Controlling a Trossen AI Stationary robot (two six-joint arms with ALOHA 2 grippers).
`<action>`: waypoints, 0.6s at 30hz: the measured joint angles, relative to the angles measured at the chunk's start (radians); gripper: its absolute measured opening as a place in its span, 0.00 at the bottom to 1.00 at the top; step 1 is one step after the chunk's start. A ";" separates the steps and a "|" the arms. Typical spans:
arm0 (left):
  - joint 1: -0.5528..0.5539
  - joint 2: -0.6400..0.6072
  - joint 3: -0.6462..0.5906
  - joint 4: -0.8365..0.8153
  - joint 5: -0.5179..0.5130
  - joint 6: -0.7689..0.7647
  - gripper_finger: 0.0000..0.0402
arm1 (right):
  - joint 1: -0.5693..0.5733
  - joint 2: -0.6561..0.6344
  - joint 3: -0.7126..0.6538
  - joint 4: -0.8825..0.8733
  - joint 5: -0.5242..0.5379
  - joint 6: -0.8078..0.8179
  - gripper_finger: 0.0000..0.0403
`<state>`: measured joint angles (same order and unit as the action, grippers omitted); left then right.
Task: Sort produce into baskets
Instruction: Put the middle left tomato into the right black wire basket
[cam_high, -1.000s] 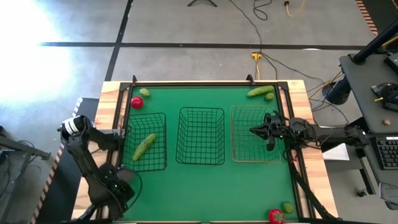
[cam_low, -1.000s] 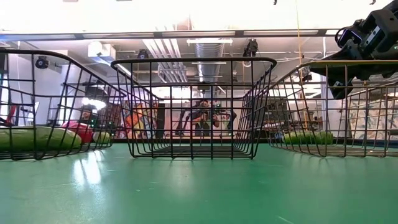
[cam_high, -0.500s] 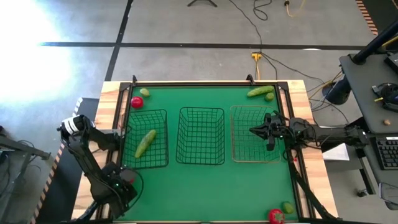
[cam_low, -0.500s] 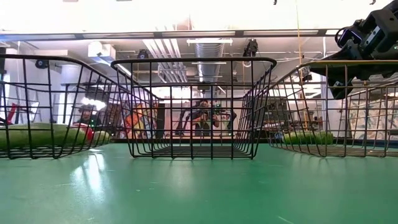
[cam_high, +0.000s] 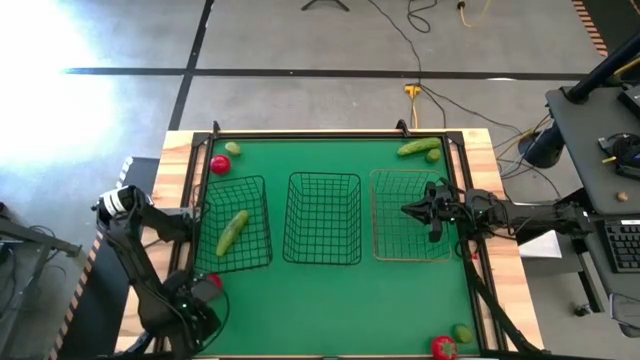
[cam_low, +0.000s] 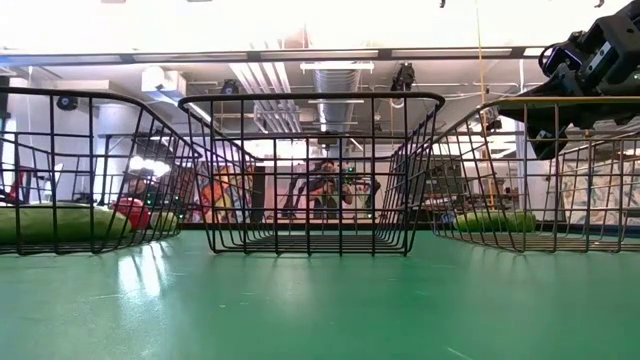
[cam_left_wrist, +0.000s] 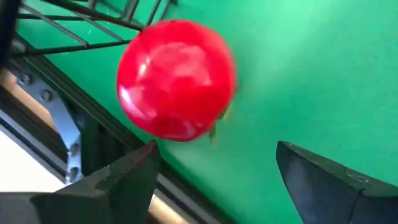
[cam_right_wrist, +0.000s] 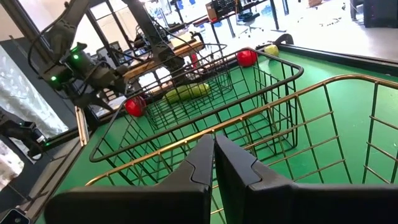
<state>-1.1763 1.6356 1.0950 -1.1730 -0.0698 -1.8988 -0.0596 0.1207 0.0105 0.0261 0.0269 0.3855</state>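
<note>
The green tabletop (cam_high: 330, 295) carries 3 square open-top wire-grid baskets in a row: a black wire basket on the left (cam_high: 236, 226), a black wire basket in the middle (cam_high: 322, 218), and a tan wire basket on the right (cam_high: 412, 216). The right gripper (cam_high: 408, 210) hangs over the tan basket with its fingers pressed together, holding nothing. The left gripper (cam_left_wrist: 214, 163) is at the near left corner of the tabletop, fingers open but not yet around a round red tomato (cam_left_wrist: 176, 79) that lies on the tabletop just off the left basket's near corner; the fingers are not touching it. A long green cucumber (cam_high: 232, 231) lies inside the left basket. Another green cucumber (cam_high: 418, 147) and a small lime (cam_high: 433, 156) lie at the far right corner. A second tomato (cam_high: 219, 164) and a lime (cam_high: 233, 148) sit at the far left corner, a third tomato (cam_high: 443, 347) and a lime (cam_high: 462, 332) at the near right corner.
</note>
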 joint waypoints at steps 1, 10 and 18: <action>-0.004 0.000 0.007 0.001 -0.018 -0.033 0.75 | 0.000 0.000 0.000 0.000 0.000 0.000 0.02; -0.018 0.000 0.041 -0.018 -0.053 -0.187 0.75 | 0.000 0.000 0.000 0.000 0.000 0.000 0.02; -0.031 0.000 0.094 -0.233 -0.155 -0.208 0.78 | 0.000 0.000 0.000 0.000 0.000 0.000 0.02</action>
<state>-1.2070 1.6355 1.1887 -1.4058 -0.2245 -2.1072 -0.0593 0.1207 0.0105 0.0261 0.0269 0.3855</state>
